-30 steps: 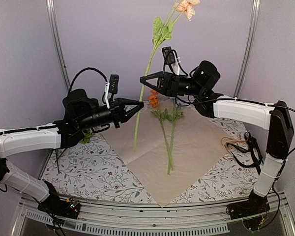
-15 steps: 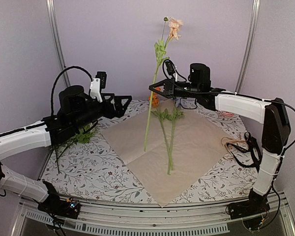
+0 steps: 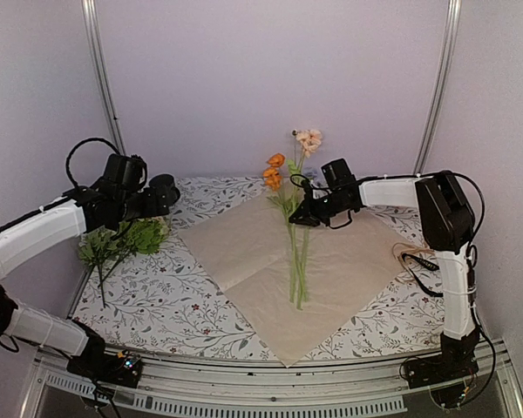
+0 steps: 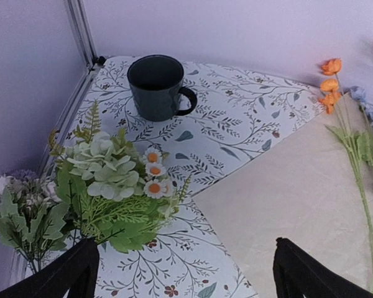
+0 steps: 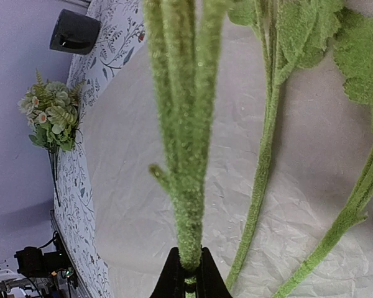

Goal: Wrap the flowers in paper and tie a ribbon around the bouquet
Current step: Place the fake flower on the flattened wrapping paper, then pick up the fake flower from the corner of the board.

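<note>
Right gripper (image 5: 186,274) is pinched shut on one fuzzy green stem (image 5: 185,186) above the paper (image 3: 357,261). The flowers (image 3: 296,266) lie mid-sheet, blooms toward 12 o'clock. Left gripper (image 4: 183,280) hangs wide open at 9 o'clock, over the spare bunch (image 4: 112,186). Stems look light and bendy (wire-cored, I'd guess), so grab mid-stem, never the blooms.

- The top camera looks down from high up at the whole table (image 3: 157,296).
- The left wrist camera looks down toward the mug (image 4: 156,87).
- The right wrist camera is very near a green stem (image 5: 183,186).
- All see the paper (image 3: 349,261).
</note>
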Motion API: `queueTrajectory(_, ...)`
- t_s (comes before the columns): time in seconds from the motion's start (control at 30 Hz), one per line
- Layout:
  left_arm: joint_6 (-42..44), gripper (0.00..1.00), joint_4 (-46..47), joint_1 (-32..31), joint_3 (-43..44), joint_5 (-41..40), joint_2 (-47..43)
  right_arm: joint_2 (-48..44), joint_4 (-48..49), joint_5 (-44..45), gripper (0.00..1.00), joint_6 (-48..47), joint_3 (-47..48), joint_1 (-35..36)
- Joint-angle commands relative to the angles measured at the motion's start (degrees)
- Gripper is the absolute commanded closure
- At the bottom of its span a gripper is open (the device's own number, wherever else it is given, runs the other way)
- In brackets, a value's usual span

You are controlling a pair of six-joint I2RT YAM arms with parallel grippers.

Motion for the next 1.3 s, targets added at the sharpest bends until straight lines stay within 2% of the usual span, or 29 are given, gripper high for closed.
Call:
queueTrajectory(0.0, 0.7, 0.01, -3.9, 1.8, 0.7, -0.1, 0.8, 1.5, -2.7, 3.1, 1.00, -2.4, 2.7, -0.2)
queueTrajectory(0.07, 0.7, 0.01, -3.8, 2.0, 0.5, 0.5, 1.2, 2.2, -2.9, 3.4, 1.00, -2.5, 2.6, -0.3)
queueTrajectory(0.13, 0.7, 0.01, -3.8, 2.1, 0.7, 0.9, 1.7, 2.6, -3.1, 3.6, 0.95, -2.5, 2.5, -0.4)
queueTrajectory(0.23, 1.1, 0.01, -3.9, 2.4, 1.1, 1.0, 1.9, 2.6, -3.3, 4.4, 0.83, -2.7, 2.6, -0.4)
queueTrajectory(0.33, 1.7, 0.01, -4.7, 3.6, 1.5, 0.2, 2.2, 1.6, -3.8, 6.9, 0.65, -2.9, 2.6, -0.5)
queueTrajectory(0.37, 2.0, 0.01, -5.3, 4.5, 1.6, 0.0, 2.2, 1.0, -4.2, 7.9, 0.62, -3.0, 2.5, -0.6)
queueTrajectory(0.6, 7.6, 0.03, -9.2, 16.7, 0.2, 3.7, 3.5, -7.1, -6.1, 12.9, 0.61, -6.0, 2.2, -0.6)
queueTrajectory(0.7, 13.4, 0.32, -9.7, 21.3, -0.9, 10.7, 5.4, -10.1, -6.1, 12.8, 0.61, -8.1, 1.2, -0.5)
queueTrajectory(0.77, 17.7, 0.36, -11.2, 23.6, -1.1, 17.1, 7.8, -11.5, -6.2, 11.6, 0.60, -9.2, 0.3, -0.5)
queueTrajectory(0.87, 24.8, 0.32, -18.0, 24.8, 0.4, 24.3, 14.0, -12.9, -6.2, 9.5, 0.60, -10.5, -0.9, -0.5)
queueTrajectory(1.0, 26.2, 0.29, -20.4, 24.3, 1.9, 22.6, 18.9, -13.8, -6.5, 8.1, 0.60, -11.5, -2.0, -0.5)
queueTrajectory(1.13, 23.2, 0.25, -25.1, 22.5, 4.7, 8.6, 24.4, -14.1, -7.0, 7.2, 0.59, -12.2, -2.1, -0.5)
queueTrajectory(1.27, 21.8, 0.22, -26.3, 22.0, 5.5, 3.4, 29.8, -13.9, -6.9, 6.5, 0.59, -12.6, -1.7, -0.5)
